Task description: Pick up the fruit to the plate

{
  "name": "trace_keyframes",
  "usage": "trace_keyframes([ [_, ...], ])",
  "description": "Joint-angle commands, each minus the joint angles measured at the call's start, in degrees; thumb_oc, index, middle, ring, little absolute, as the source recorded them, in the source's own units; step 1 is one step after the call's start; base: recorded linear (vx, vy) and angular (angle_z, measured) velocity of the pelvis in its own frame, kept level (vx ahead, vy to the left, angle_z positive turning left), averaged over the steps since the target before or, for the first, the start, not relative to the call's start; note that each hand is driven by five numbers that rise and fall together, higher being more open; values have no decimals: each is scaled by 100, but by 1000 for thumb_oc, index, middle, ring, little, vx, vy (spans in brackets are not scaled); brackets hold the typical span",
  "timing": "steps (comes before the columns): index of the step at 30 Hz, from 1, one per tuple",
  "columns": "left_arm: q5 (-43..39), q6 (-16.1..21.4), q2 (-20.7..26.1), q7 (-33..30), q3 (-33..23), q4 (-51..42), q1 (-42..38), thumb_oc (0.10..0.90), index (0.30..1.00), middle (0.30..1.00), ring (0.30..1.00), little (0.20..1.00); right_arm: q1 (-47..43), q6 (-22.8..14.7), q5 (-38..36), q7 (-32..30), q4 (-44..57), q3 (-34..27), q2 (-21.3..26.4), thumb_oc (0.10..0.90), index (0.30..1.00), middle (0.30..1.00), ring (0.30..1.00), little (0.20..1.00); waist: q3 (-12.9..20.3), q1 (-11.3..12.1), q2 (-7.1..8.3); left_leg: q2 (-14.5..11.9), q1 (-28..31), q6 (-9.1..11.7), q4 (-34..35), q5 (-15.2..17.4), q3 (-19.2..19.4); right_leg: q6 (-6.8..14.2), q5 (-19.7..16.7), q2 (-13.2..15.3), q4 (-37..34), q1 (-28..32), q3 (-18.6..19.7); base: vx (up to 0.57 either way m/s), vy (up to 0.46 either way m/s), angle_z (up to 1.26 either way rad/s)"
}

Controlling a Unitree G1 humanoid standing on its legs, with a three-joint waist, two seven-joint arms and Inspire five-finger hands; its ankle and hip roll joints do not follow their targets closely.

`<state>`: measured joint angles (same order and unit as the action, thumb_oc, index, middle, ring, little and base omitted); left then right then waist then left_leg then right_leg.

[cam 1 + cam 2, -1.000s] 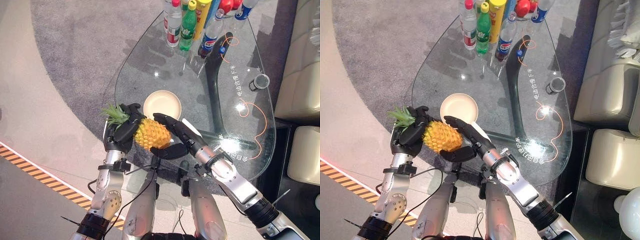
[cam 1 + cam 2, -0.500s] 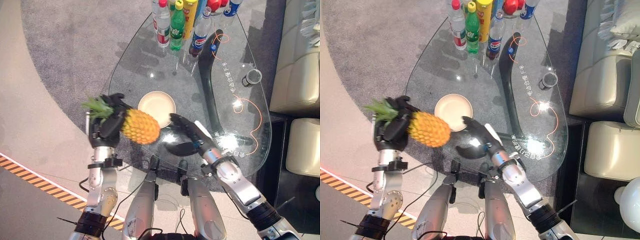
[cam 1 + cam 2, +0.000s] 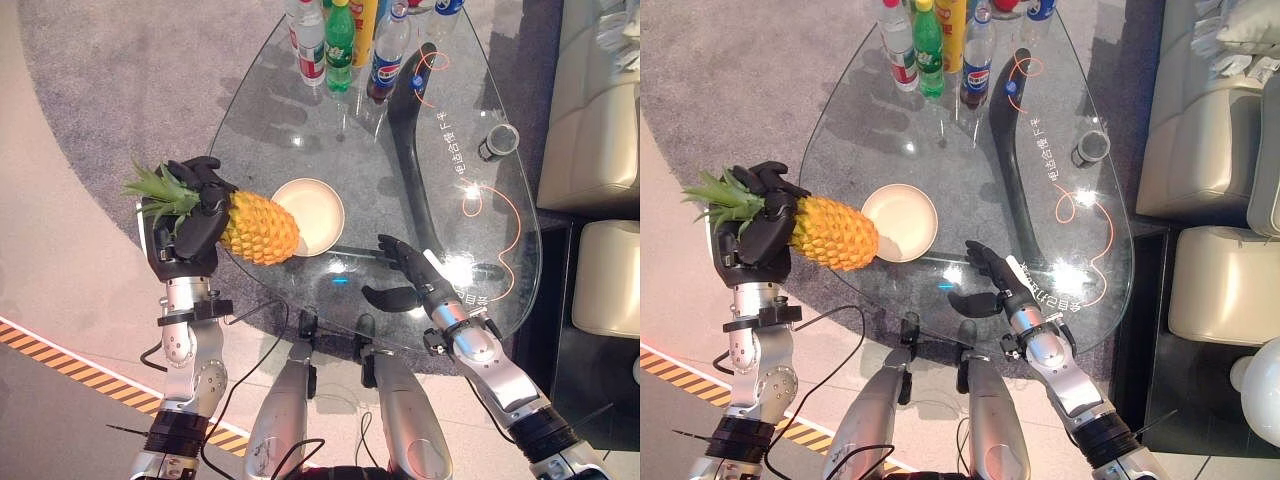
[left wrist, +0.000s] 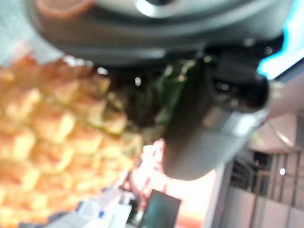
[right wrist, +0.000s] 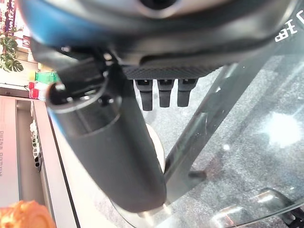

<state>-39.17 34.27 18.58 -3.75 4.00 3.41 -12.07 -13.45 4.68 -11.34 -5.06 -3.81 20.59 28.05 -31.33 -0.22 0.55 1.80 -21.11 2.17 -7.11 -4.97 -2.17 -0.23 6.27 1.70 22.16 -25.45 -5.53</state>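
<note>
On the left, the robot's left hand (image 3: 188, 222) holds a pineapple (image 3: 256, 227). Its dark fingers are wrapped around the leafy end, and the green leaves (image 3: 156, 188) stick out to the left, past the hand. The yellow fruit lies on its side in the air and points to the right. It hangs over the left edge of the glass table (image 3: 300, 130). Its far end is just beside the plate (image 3: 312, 214), at the plate's left rim. In the left wrist view the bumpy yellow skin (image 4: 52, 142) shows very close, with the dark thumb next to the leaves.

The plate is round and cream colored. It sits on the glass table, near the edge closest to the robot.

At the far end of the table stands a bunch of bottles, one of them a green bottle (image 3: 340, 45) and one a dark cola bottle (image 3: 385, 62). A dark curved table leg (image 3: 410, 150) shows through the glass.

To the right of the plate is the right hand (image 3: 410, 277). It hovers over the glass with its fingers loose and spread, holding nothing.

Further right, a small dark can (image 3: 497, 141) stands on the table. A cream sofa (image 3: 590, 110) sits past the table's right side.
</note>
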Motion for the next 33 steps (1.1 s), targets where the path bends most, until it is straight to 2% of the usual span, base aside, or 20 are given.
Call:
trace_keyframes([
  [1,690,853,240,-273,-163,-709,-634,100,300,300,300,200,-335,-159,-64,183,487,221,-57,800,900,900,900,900,154,-67,67,266,-175,-63,-788,545,158,261,-445,-110,-653,243,347,-13,26,-3],
  [5,1315,835,368,-838,-41,-493,-919,100,300,300,300,200,-488,32,-189,410,429,424,-51,800,900,900,900,900,154,-113,77,247,-288,-46,-802,516,200,259,-453,-130,-613,106,377,-7,21,-4],
  [7,1334,835,367,-859,-36,-494,-925,100,300,300,300,200,-492,34,-190,410,428,423,-52,800,900,900,900,900,154,-111,78,247,-295,-46,-805,516,202,259,-452,-130,-608,98,378,0,0,0],
  [9,1906,836,532,-1328,93,-234,-1243,100,300,300,300,200,-663,278,-320,633,376,645,1,800,900,900,900,900,154,-163,90,223,-448,-24,-820,477,251,257,-475,-145,-575,-77,407,-21,45,0],
  [14,2374,867,627,-1798,194,43,-1528,100,300,300,300,200,-813,462,-472,857,290,830,13,800,900,900,900,900,154,-208,105,202,-629,-7,-850,458,307,258,-490,-167,-528,-292,448,-13,31,-9],
  [19,3097,914,710,-2825,404,594,-1954,100,300,300,300,200,-1059,742,-723,1179,149,1193,59,800,900,900,900,900,154,-299,138,169,-971,34,-928,428,379,244,-531,-199,-459,-682,484,-11,44,-4],
  [33,4063,823,773,-4095,725,1592,-2715,100,300,300,300,200,-1524,1109,-1063,1637,31,1631,148,800,900,900,900,900,154,-420,254,158,-1843,116,-1233,437,439,232,-599,-246,-230,-1576,480,-3,22,-5],
])
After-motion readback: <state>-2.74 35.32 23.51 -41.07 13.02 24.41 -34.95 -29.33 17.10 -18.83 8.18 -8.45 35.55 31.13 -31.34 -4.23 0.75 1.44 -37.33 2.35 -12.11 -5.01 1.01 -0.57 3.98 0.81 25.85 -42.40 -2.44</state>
